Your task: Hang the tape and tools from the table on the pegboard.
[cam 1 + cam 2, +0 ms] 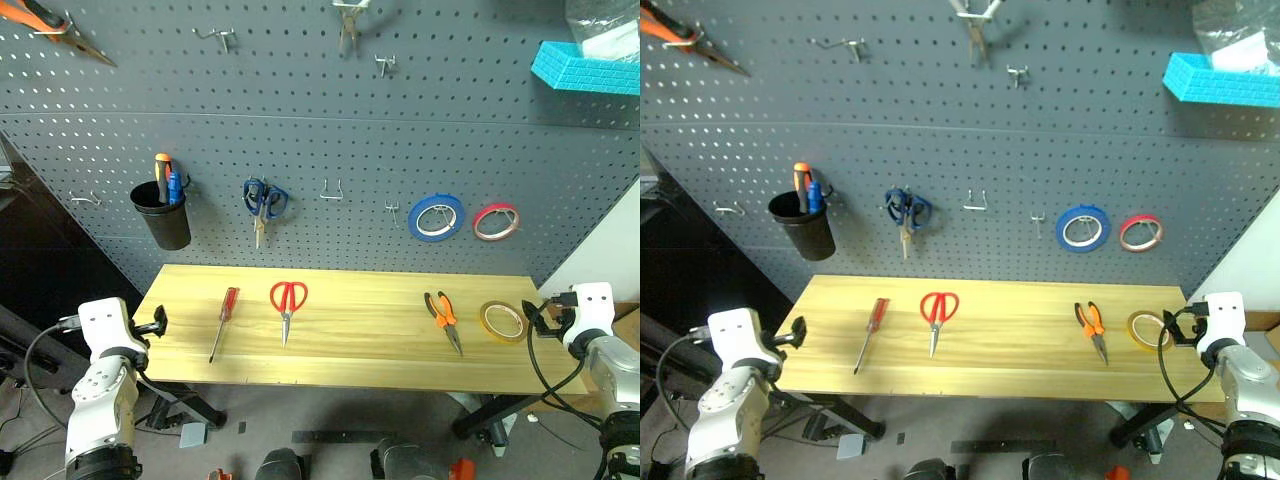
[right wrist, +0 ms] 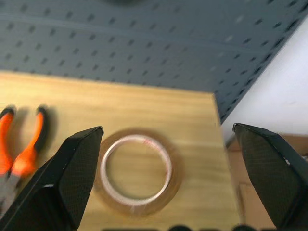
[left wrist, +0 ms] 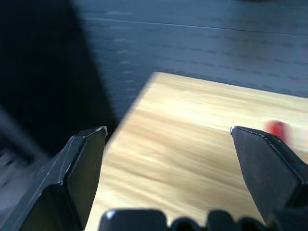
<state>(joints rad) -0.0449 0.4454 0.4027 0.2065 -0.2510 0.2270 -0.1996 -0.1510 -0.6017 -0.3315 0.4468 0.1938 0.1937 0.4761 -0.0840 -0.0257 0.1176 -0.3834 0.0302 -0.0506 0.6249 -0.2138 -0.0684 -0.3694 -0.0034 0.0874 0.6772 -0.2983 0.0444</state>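
On the light wooden table lie a red-handled screwdriver, red scissors, orange-and-black pliers and, near the right end, the yellow-amber tape ring. Behind it rises the dark grey pegboard. My left gripper hovers open at the table's left edge, empty. My right gripper stands open just off the right edge, level with the tape and holding nothing. The right wrist view has the tape flat between the spread fingers and the pliers beside it.
Hanging on the pegboard are a black cup with tools, blue-handled scissors, a blue tape ring and a red one. Bare hooks sit between them. A turquoise bin juts out at the upper right.
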